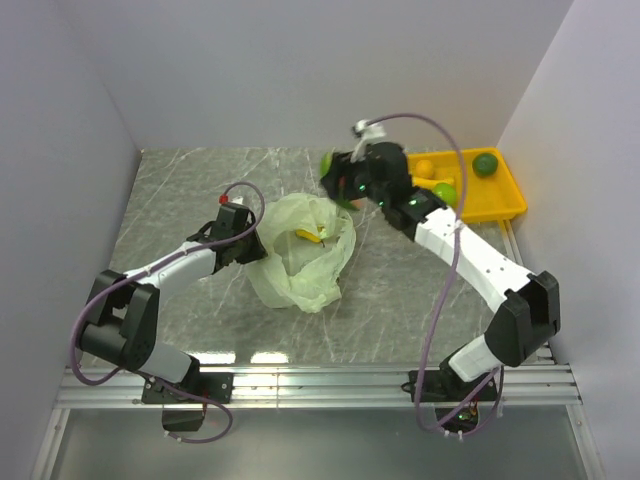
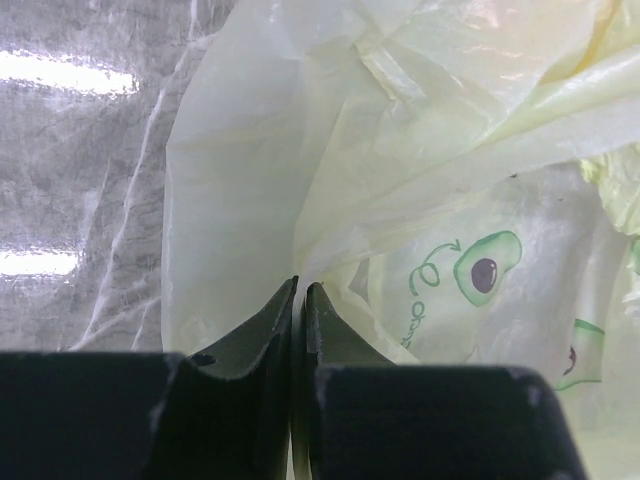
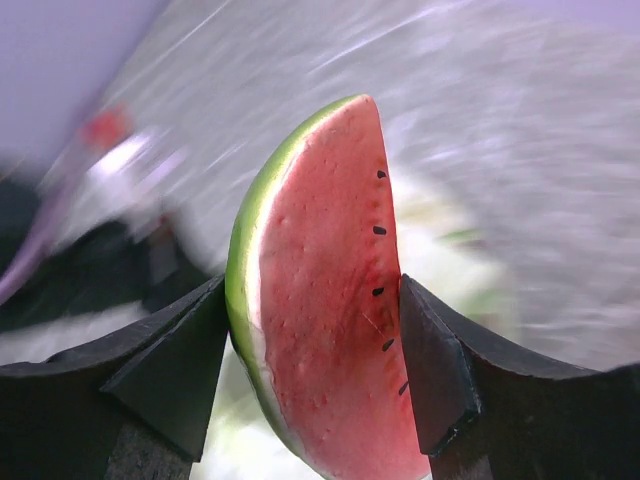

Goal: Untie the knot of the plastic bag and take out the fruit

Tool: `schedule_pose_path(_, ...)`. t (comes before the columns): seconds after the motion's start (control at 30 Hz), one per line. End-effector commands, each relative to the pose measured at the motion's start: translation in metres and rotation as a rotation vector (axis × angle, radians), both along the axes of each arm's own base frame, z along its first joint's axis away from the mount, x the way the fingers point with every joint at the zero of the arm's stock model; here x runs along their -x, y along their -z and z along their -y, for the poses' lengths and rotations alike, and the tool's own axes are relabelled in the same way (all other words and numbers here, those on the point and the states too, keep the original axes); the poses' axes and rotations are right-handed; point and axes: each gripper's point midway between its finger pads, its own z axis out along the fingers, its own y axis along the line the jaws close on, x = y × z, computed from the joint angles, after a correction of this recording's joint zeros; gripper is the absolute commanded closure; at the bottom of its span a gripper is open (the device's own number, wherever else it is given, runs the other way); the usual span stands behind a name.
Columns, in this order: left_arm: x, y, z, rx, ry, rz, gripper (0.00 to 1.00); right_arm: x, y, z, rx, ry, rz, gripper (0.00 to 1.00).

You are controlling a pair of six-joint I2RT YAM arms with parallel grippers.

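The pale green plastic bag [image 1: 300, 255] lies crumpled and open in the middle of the table, with a yellow fruit [image 1: 308, 236] showing inside it. My left gripper [image 1: 258, 236] is at the bag's left rim. In the left wrist view its jaws [image 2: 301, 287] are shut on a fold of the bag's film [image 2: 300, 150]. My right gripper [image 1: 333, 178] hovers above the bag's far right side. It is shut on a red watermelon slice [image 3: 320, 300] with a green rind, held upright between both pads. The knot is hidden.
A yellow tray [image 1: 505, 205] stands at the back right beside the right wall. In it lie an orange round fruit [image 1: 425, 167], a dark green round fruit [image 1: 485, 163] and a light green fruit [image 1: 445, 192]. Walls close in the left, back and right.
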Motion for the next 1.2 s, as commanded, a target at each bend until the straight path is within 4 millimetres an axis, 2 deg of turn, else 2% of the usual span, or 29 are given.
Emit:
schedule_pose_path(0.0, -0.002, -0.018, 0.005, 0.025, 0.02, 0.058, 0.87, -0.054, -0.025, 0.089, 0.013, 0.355, 0.068, 1.0)
schedule_pose_path(0.03, -0.002, -0.018, 0.005, 0.023, 0.027, 0.06, 0.87, -0.071, -0.015, 0.124, 0.039, 0.459, 0.052, 1.0)
schedule_pose_path(0.1, 0.0, -0.02, 0.008, 0.039, 0.042, 0.069, 0.87, -0.088, -0.005, 0.171, 0.078, 0.615, 0.028, 1.0)
schedule_pose_path(0.13, 0.0, -0.022, 0.009, 0.042, 0.051, 0.075, 0.87, -0.097, 0.009, 0.19, 0.099, 0.678, -0.003, 1.0)
schedule_pose_path(0.17, -0.001, -0.024, 0.01, 0.047, 0.055, 0.079, 0.87, -0.106, 0.016, 0.225, 0.106, 0.769, -0.026, 1.0)
schedule_pose_path(0.23, -0.001, -0.025, 0.01, 0.051, 0.058, 0.086, 0.87, -0.12, 0.035, 0.252, 0.08, 0.846, -0.101, 1.0)
schedule_pose_path(0.27, 0.0, -0.028, 0.011, 0.056, 0.064, 0.097, 0.87, -0.125, 0.042, 0.28, 0.073, 0.915, -0.127, 1.0)
schedule_pose_path(0.3, 0.0, -0.03, 0.012, 0.063, 0.068, 0.108, 0.87, -0.132, 0.054, 0.294, 0.067, 0.976, -0.166, 1.0)
schedule_pose_path(0.37, 0.0, -0.037, 0.013, 0.074, 0.081, 0.132, 0.87, -0.139, 0.066, 0.317, 0.059, 1.037, -0.199, 1.0)
schedule_pose_path(0.47, 0.001, -0.043, 0.017, 0.087, 0.113, 0.164, 0.86, -0.155, 0.084, 0.368, 0.056, 1.156, -0.243, 0.99)
schedule_pose_path(0.57, 0.001, -0.046, 0.018, 0.089, 0.128, 0.177, 0.86, -0.164, 0.092, 0.394, 0.079, 1.206, -0.26, 0.88)
schedule_pose_path(0.6, 0.001, -0.046, 0.018, 0.088, 0.131, 0.176, 0.86, -0.169, 0.097, 0.401, 0.095, 1.222, -0.278, 0.81)
schedule_pose_path(0.63, 0.002, -0.045, 0.018, 0.086, 0.134, 0.174, 0.86, -0.171, 0.099, 0.412, 0.104, 1.245, -0.284, 0.61)
schedule_pose_path(0.7, 0.002, -0.045, 0.019, 0.086, 0.142, 0.173, 0.86, -0.174, 0.102, 0.422, 0.134, 1.267, -0.297, 0.37)
schedule_pose_path(0.73, 0.002, -0.045, 0.019, 0.086, 0.145, 0.173, 0.86, -0.175, 0.1, 0.423, 0.143, 1.27, -0.295, 0.22)
schedule_pose_path(0.83, 0.002, -0.046, 0.02, 0.089, 0.149, 0.177, 0.86, -0.174, 0.089, 0.419, 0.135, 1.248, -0.274, 0.11)
schedule_pose_path(1.0, -0.002, -0.049, 0.022, 0.085, 0.157, 0.178, 0.86, -0.162, 0.057, 0.389, 0.163, 1.172, -0.177, 0.06)
schedule_pose_path(1.03, -0.002, -0.049, 0.022, 0.085, 0.159, 0.176, 0.86, -0.16, 0.052, 0.38, 0.163, 1.148, -0.171, 0.05)
schedule_pose_path(1.07, -0.002, -0.048, 0.022, 0.082, 0.158, 0.168, 0.86, -0.153, 0.04, 0.345, 0.181, 1.039, -0.154, 0.05)
schedule_pose_path(1.1, -0.004, -0.049, 0.023, 0.084, 0.159, 0.172, 0.86, -0.153, 0.04, 0.345, 0.181, 1.038, -0.154, 0.05)
schedule_pose_path(1.13, -0.003, -0.049, 0.023, 0.083, 0.16, 0.166, 0.86, -0.147, 0.03, 0.304, 0.208, 0.928, -0.114, 0.06)
schedule_pose_path(1.17, -0.003, -0.048, 0.023, 0.082, 0.16, 0.162, 0.86, -0.142, 0.026, 0.275, 0.204, 0.838, -0.096, 0.1)
